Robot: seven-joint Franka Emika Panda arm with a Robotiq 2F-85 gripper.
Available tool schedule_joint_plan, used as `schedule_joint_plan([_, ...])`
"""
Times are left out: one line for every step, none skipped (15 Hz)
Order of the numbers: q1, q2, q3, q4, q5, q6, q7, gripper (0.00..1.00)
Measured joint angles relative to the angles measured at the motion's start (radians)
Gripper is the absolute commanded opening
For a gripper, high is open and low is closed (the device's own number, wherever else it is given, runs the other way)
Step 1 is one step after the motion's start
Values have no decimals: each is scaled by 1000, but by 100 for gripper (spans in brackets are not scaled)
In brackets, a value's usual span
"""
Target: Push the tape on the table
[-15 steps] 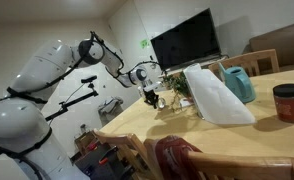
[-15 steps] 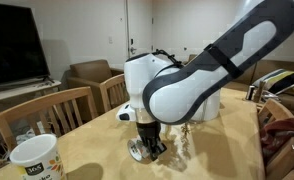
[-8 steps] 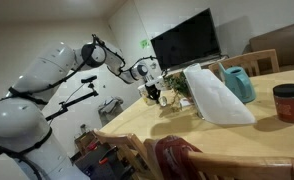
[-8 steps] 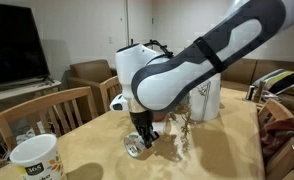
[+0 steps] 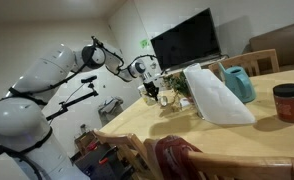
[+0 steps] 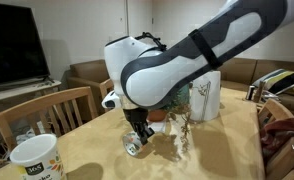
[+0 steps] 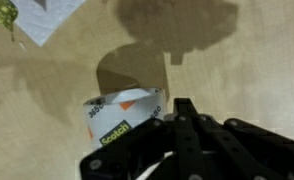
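A roll of Scotch tape (image 7: 125, 115) with a white, orange and green label lies on the light wooden table (image 7: 257, 60). My gripper (image 7: 183, 106) is shut, its dark fingers a little above the table and right against the roll's side. In an exterior view the gripper (image 6: 137, 134) stands over the tape (image 6: 134, 149) on the table (image 6: 97, 160). In an exterior view the gripper (image 5: 150, 93) is at the table's (image 5: 167, 125) far end; the tape is too small to make out there.
A white tub (image 6: 32, 158) stands at the near corner. A roll of white paper towels, a teal jug (image 5: 237, 82) and a red jar (image 5: 287, 102) stand on the table. Wooden chairs (image 6: 47, 112) line the edge. A TV (image 5: 185, 42) is behind.
The arm has swung and the gripper has shifted a little sideways along the table, rising a little, with the tape sliding slightly with it.
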Motion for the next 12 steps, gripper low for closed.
schedule_joint_plan([2,0,0,3,0,-9,0,0])
schedule_joint_plan([2,0,0,5,0,-20,0,0])
schedule_joint_plan([2,0,0,6,0,-33,0,0])
schedule_joint_plan([2,0,0,6,0,-47,0,0])
schedule_joint_plan([2,0,0,7,1,-61,0,0])
schedule_joint_plan([2,1,0,7,2,-78,0,0])
schedule_joint_plan([1,1,0,8,4,-97,0,0])
schedule_joint_plan([1,1,3,9,8,-118,-1,0])
schedule_joint_plan([-1,3,6,12,13,-137,-2,0])
schedule_joint_plan([-2,6,9,17,20,-155,-4,0])
schedule_joint_plan([-2,11,12,22,29,-173,-6,0])
schedule_joint_plan([-3,17,15,29,38,-188,-7,0])
